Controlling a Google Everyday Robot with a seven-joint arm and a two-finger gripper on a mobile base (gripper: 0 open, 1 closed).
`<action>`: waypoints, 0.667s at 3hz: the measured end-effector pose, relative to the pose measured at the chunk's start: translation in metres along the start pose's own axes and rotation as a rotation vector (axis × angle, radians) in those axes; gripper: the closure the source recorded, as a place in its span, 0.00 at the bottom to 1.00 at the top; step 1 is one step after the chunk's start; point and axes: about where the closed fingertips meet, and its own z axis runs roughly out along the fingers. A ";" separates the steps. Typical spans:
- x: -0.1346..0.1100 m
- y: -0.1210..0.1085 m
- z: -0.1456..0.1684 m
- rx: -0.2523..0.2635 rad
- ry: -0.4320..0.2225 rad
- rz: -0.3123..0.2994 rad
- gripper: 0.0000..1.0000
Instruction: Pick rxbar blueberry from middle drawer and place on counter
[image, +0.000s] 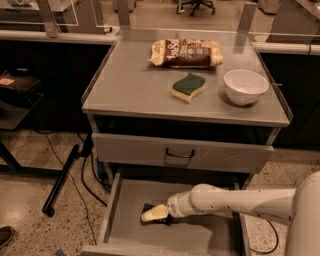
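Reaching into the open middle drawer (190, 237), my gripper (155, 214) sat low over its floor, toward the left side, right at the rxbar blueberry (148, 207), whose dark wrapper showed at the pale tip. Whether my grip was closed on the bar I could not tell. Above, the counter (130, 85) carried a snack bag (186, 53), a green-and-yellow sponge (188, 86) and a white bowl (245, 86); the upper drawer front (130, 150) was closed.

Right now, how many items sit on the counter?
3: snack bag at the back, sponge in the middle, white bowl at the right. Nothing on the counter looks hidden. The gripper is down in the open middle drawer.
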 end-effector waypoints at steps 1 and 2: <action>-0.022 0.011 -0.001 -0.039 -0.050 -0.040 0.00; -0.024 0.013 -0.001 -0.042 -0.054 -0.045 0.00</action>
